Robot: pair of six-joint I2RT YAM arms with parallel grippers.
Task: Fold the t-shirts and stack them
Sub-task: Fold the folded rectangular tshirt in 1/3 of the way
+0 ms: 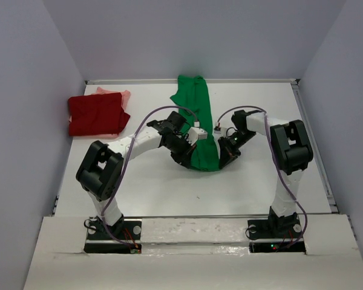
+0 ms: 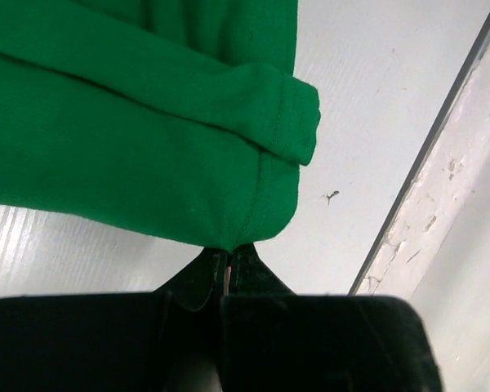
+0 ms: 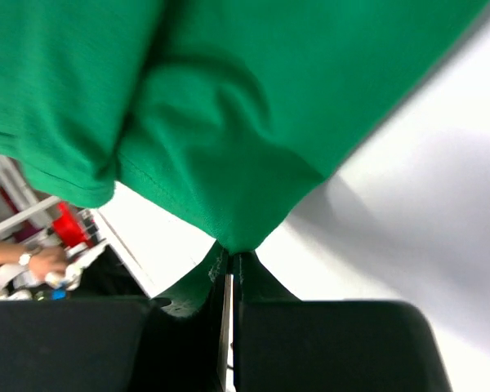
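On green t-shirt [image 1: 196, 115] hem, both claws [image 2: 229, 261] [image 3: 231, 261] tight.

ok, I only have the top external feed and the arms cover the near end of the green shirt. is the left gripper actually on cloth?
Observer: Yes. The left wrist view shows the left gripper shut on the hem corner of the green t-shirt.
Operator: and the right?
Observer: Also shut on it. The right gripper has the cloth pinched so that it draws to a point at the tips.
Operator: is the sleeve tucked on the left side?
Observer: A sleeve cuff lies folded over the shirt body, just above the pinched corner.
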